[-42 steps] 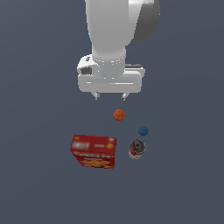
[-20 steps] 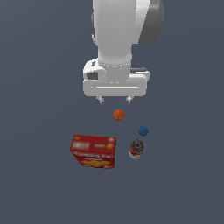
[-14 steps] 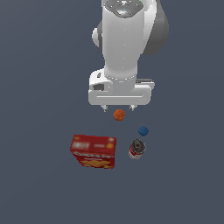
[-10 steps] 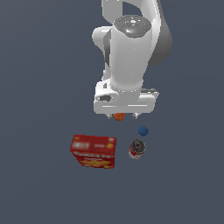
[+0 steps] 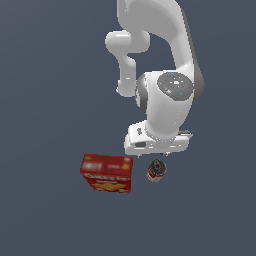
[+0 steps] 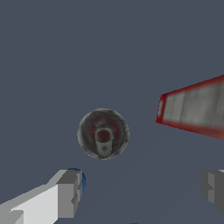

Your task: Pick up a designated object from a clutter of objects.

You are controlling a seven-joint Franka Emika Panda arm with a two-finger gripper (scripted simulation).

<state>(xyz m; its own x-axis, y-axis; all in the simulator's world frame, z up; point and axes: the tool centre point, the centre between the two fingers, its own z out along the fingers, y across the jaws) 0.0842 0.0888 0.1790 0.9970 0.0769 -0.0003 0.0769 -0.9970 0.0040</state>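
Stretching out flat and plain, dark slate-grey surface (image 5: 45, 100) filling both views edge to edge, no walls or room showing. Hanging over the clutter in the exterior view, white arm (image 5: 165, 100) bending down, its hand block sitting just above the small can (image 5: 155, 171). Standing upright on the grey, that can, red-and-white label and dark metal top, just to the exterior view's right of the red cracker box (image 5: 107, 173), near it but not touching. Looking straight down in the wrist view now: can's round dark top (image 6: 103, 134) sitting apart from the gripper (image 6: 142, 188), off the line between the two fingertips rather than between them. Spread wide, released, gripping nothing, one grey fingertip (image 6: 70, 192) on one side and the other at the frame edge. Peeking out from behind that nearer fingertip, a sliver of blue ball (image 6: 82, 180). Showing as a red-edged slab in the wrist view, cracker box (image 6: 194, 109), well clear of the can. Counting up: one can, one cracker box, one blue ball; a tiny reddish speck at the wrist view's edge, too small to call.
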